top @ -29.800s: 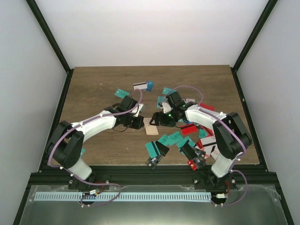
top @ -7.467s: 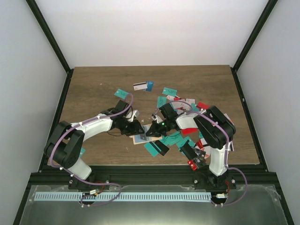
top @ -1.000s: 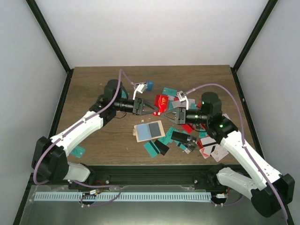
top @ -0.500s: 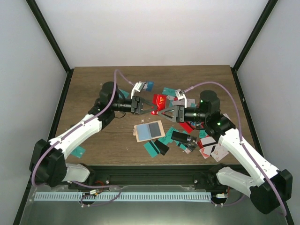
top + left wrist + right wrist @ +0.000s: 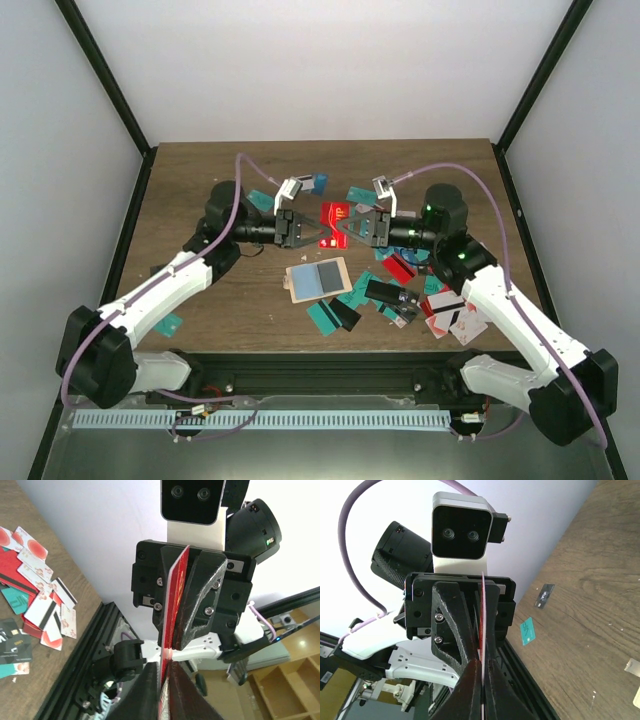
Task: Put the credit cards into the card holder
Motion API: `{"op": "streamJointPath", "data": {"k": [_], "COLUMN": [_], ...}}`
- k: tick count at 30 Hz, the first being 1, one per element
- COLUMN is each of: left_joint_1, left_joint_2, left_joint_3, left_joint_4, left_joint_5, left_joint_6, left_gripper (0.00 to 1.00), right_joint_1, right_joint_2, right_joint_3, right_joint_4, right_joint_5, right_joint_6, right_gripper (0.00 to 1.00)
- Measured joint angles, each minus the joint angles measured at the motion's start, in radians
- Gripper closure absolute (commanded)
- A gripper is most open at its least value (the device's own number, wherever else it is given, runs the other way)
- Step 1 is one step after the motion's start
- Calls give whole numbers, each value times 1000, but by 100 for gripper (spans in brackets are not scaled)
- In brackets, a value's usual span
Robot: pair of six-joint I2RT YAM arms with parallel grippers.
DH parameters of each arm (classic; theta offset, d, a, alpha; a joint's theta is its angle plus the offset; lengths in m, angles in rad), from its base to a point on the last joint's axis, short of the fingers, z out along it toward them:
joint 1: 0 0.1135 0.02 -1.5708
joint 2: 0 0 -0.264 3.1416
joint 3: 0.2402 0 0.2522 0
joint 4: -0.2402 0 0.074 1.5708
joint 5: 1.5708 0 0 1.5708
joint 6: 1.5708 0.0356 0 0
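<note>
White-shelled left arm (image 5: pixel 165 287) and right arm (image 5: pixel 515 320), black joints, purple cable (image 5: pixel 238 178) looping along each, black angular fingers (image 5: pixel 205 595) with silver screws, white two-lens camera block (image 5: pixel 192 500) at twelve o'clock

Your tan oblong card holder (image 5: pixel 318 279) lies open mid-frame; thin coloured plastic credit cards (image 5: pixel 392 292) litter its right, a red card (image 5: pixel 335 222) aloft above.

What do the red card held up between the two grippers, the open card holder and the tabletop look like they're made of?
The red card looks like stiff, smooth plastic: edge-on in the wrist views it is thin and straight. The card holder seems leather or imitation leather, with a matte tan border; hard to confirm. The tabletop shows brown wood grain, possibly laminate.
</note>
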Motion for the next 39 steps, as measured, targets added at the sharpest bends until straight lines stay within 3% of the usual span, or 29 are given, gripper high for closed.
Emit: {"op": "streamJointPath", "data": {"k": [1, 3, 5, 11, 18, 27, 36, 39], "left_joint_1": [0, 0, -2, -2, -2, -3, -13, -16], "left_joint_2": [0, 0, 0, 43, 171, 315, 418, 420], "left_joint_3": [-4, -11, -10, 53, 60, 42, 41, 36], "left_joint_4": [0, -16, -83, -493, -832, -916, -899, -893], "left_joint_5": [-3, -7, -29, -265, -626, -792, -846, -863], "left_joint_6": [0, 11, 59, 328, 530, 584, 625, 637], "left_gripper": [76, 45, 36, 35, 33, 36, 76, 85], "right_joint_1": [0, 0, 0, 0, 0, 5, 38, 55], "right_joint_2": [0, 0, 2, 51, 190, 351, 546, 602], "right_joint_3": [0, 0, 0, -18, -70, -67, 12, 56], "right_joint_4": [-7, -31, -62, -180, -250, -264, -265, -265], "right_joint_5": [4, 19, 50, 160, 201, 206, 189, 182], "right_joint_6": [-2, -17, -29, -79, -126, -192, -254, -276], "right_gripper": [99, 99, 99, 99, 99, 99, 99, 99]}}
